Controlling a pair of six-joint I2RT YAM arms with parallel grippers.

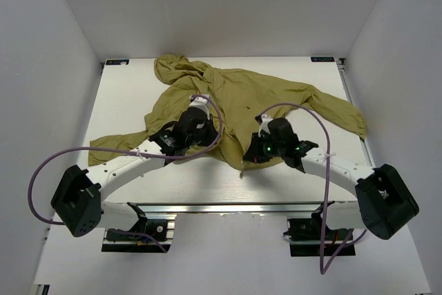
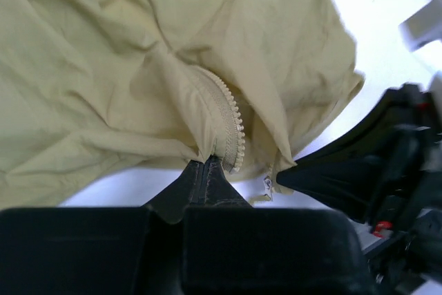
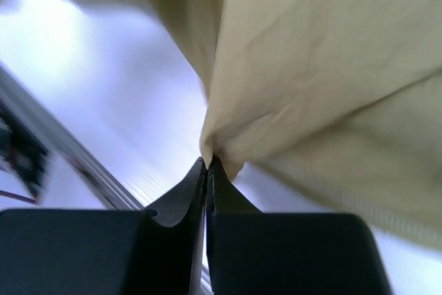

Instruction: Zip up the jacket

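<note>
The olive-yellow jacket (image 1: 276, 98) lies wrinkled on the white table (image 1: 179, 181), hood at the back left, sleeves spread to both sides. A small dark spot (image 1: 250, 106) marks its front. My left gripper (image 1: 213, 137) is at the lower front opening. In the left wrist view it (image 2: 207, 162) is shut on the fabric edge right beside the pale zipper teeth (image 2: 233, 126). My right gripper (image 1: 250, 158) is at the hem close by. In the right wrist view it (image 3: 207, 160) is shut on a pinched fold of jacket cloth (image 3: 324, 67). The zipper slider hangs at the front hem.
The right arm (image 2: 373, 164) shows black just to the right of the left gripper. A metal rail (image 1: 221, 207) runs along the table's front edge. White walls enclose the table on three sides. Purple cables (image 1: 41, 170) loop from both arms.
</note>
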